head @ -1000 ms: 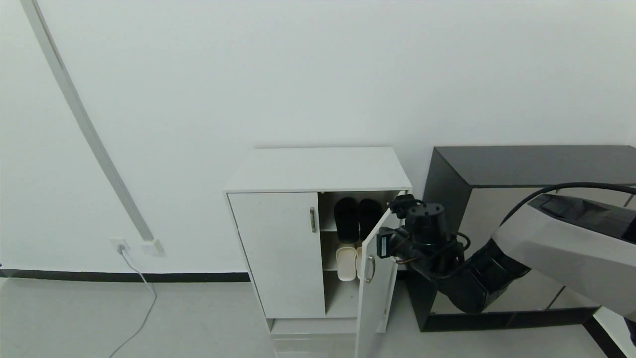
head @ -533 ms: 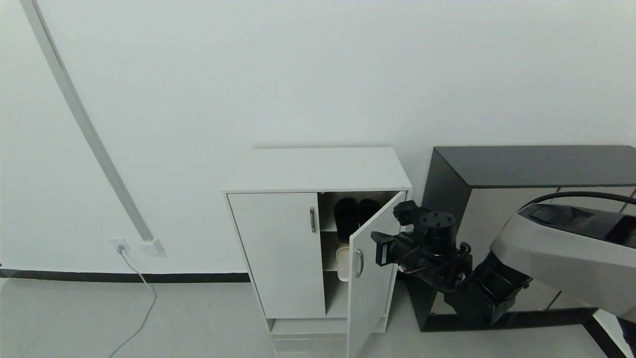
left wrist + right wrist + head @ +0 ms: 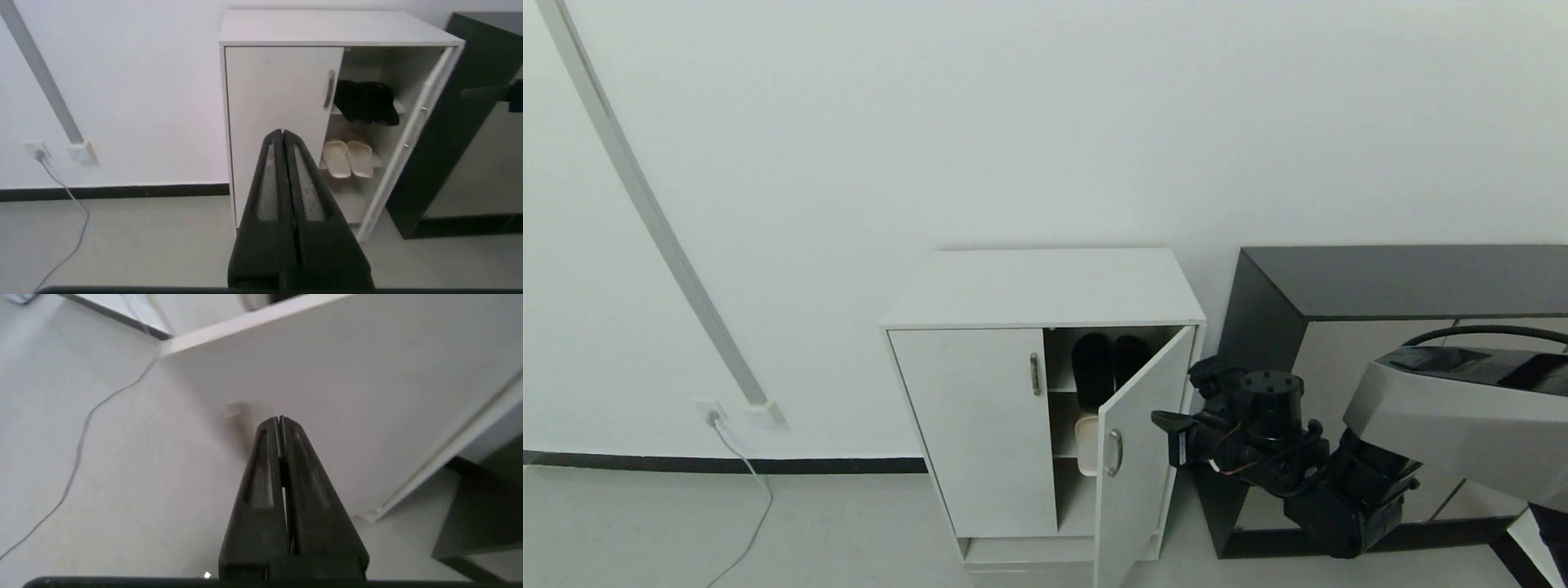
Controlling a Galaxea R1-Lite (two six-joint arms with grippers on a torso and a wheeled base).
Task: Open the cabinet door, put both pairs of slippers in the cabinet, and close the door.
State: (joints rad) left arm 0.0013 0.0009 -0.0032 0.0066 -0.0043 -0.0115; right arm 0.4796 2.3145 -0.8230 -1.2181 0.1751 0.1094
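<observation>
**Right gripper** [image 3: 280,423]: fingers pressed together, holding nothing. It sits at the outer face of the cabinet's right door [image 3: 1145,457], near the door handle [image 3: 1113,452]. Whether the tips touch the panel cannot be told.

**Left gripper** [image 3: 282,135]: fingers closed flat against each other, empty. It is held out in front of the cabinet, well apart from it, in line with the left door [image 3: 976,433].

**Cabinet** [image 3: 1041,287]: white, two doors, standing against the wall. The left door is shut. The right door is hinged at the cabinet's right edge and stands partly open, angled out from the front.

**Black slippers** [image 3: 1107,363]: one pair, side by side on the upper shelf inside the cabinet, behind the open gap.

**White slippers** [image 3: 348,158]: one pair, side by side on the shelf directly below the black pair. In the head view the right door partly covers them.

**Dark unit** [image 3: 1388,279]: black, with a mirror-like front, standing just beside the cabinet's right side.

**Wall socket** [image 3: 711,411]: low on the wall, well to the left of the cabinet. A cable [image 3: 754,498] trails from it down onto the floor.

**Wall strip** [image 3: 645,212]: pale, running at a slant down the wall left of the cabinet and ending near the socket.
</observation>
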